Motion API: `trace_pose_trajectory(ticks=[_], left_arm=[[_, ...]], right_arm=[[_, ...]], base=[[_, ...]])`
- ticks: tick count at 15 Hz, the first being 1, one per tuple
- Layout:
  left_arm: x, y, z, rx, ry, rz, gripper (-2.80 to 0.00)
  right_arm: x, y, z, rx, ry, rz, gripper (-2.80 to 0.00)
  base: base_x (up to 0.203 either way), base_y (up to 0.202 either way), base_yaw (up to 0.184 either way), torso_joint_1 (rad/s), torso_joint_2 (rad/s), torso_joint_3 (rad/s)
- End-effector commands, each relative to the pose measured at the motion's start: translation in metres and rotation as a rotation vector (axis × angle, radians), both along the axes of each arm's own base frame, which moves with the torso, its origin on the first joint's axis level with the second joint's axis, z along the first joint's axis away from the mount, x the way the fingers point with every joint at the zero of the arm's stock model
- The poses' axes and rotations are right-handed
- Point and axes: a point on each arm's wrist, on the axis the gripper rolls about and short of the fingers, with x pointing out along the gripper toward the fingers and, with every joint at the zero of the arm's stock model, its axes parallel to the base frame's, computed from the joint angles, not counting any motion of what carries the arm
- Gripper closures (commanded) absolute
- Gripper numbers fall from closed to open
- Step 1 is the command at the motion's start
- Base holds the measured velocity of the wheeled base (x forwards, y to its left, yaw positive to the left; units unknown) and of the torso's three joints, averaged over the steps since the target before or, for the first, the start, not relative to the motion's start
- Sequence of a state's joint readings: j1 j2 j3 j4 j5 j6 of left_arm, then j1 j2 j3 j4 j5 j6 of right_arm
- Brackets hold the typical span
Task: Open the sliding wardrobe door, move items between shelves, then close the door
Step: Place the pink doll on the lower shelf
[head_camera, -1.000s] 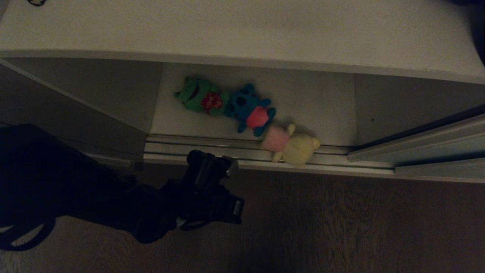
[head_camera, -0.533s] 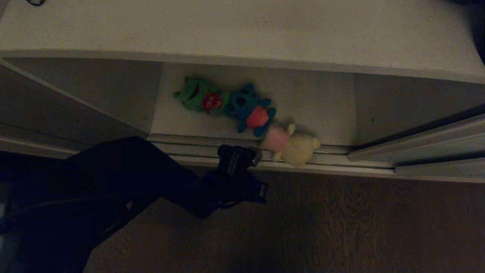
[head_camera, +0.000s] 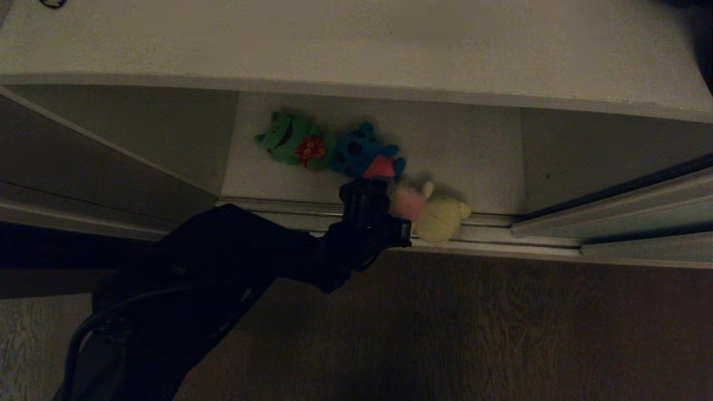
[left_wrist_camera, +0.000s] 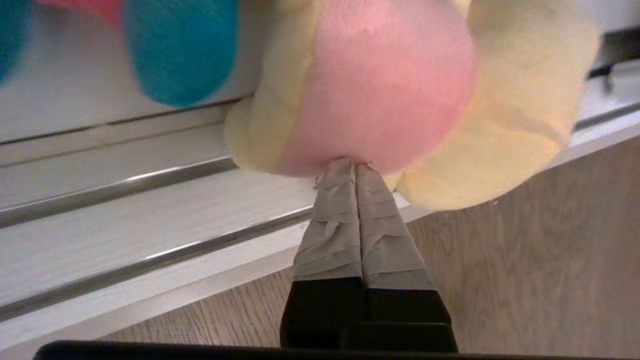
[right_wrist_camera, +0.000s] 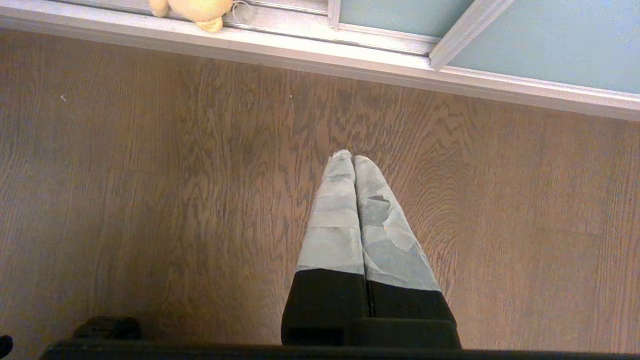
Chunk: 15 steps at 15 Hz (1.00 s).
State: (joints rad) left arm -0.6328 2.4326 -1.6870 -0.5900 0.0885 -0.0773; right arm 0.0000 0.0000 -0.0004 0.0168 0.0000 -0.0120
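Note:
Three plush items lie on the lowest shelf [head_camera: 473,145]: a green one [head_camera: 289,143], a blue one [head_camera: 356,151] and a cream-yellow one with a pink belly [head_camera: 440,221], which reaches onto the floor track. My left gripper [head_camera: 374,188] is at the track between the blue and cream toys. In the left wrist view it [left_wrist_camera: 356,164] is shut, its taped tips pressed against the cream toy's pink belly [left_wrist_camera: 390,85], holding nothing. My right gripper [right_wrist_camera: 350,159] hangs shut over the wooden floor. The sliding wardrobe door [head_camera: 657,214] stands slid to the right.
A wide off-white upper shelf [head_camera: 356,39] overhangs the toys. The ribbed metal floor track [head_camera: 289,214] runs along the wardrobe's front edge, with brown wood floor [head_camera: 501,334] in front. The grey-green door panel [right_wrist_camera: 560,45] shows in the right wrist view.
My left arm has swung right and forward, from the floor before the track to the cream toy; its shut tips now touch the pink belly. The toys lie as before.

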Motion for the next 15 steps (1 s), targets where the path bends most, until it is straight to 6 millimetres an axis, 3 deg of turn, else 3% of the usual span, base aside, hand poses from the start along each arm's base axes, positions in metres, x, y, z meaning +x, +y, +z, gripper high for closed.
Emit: trace_pose_trajectory(ticks=[1,5,6,7,10,15], left_arm=[[0.008,-0.008,-0.011,0.014,0.018,-0.003,0.00],[0.011,-0.011,-0.022,0.042,0.036,-0.002,0.00],[0.011,-0.011,-0.021,0.049,0.028,-0.003,-2.20],[0.012,-0.011,-0.019,0.053,0.017,-0.005,-2.80],[0.014,-0.013,-0.017,0.052,0.002,-0.011,-2.80],[0.021,-0.019,-0.040,0.074,0.004,-0.045,-2.80]], right_arm=[[0.000,0.000,0.000,0.000,0.000,0.000,0.00],[0.000,0.000,0.000,-0.001,0.000,0.000,0.00],[0.000,0.000,0.000,0.000,0.000,0.000,0.00],[0.000,0.000,0.000,0.000,-0.001,0.000,0.00],[0.000,0.000,0.000,-0.001,0.000,0.000,0.00],[0.000,0.000,0.000,0.000,0.000,0.000,0.00]], base=[[0.000,0.000,0.000,0.000,0.00,0.000],[0.000,0.000,0.000,0.000,0.00,0.000],[0.000,0.000,0.000,0.000,0.00,0.000],[0.000,0.000,0.000,0.000,0.00,0.000],[0.000,0.000,0.000,0.000,0.00,0.000],[0.000,0.000,0.000,0.000,0.00,0.000]])
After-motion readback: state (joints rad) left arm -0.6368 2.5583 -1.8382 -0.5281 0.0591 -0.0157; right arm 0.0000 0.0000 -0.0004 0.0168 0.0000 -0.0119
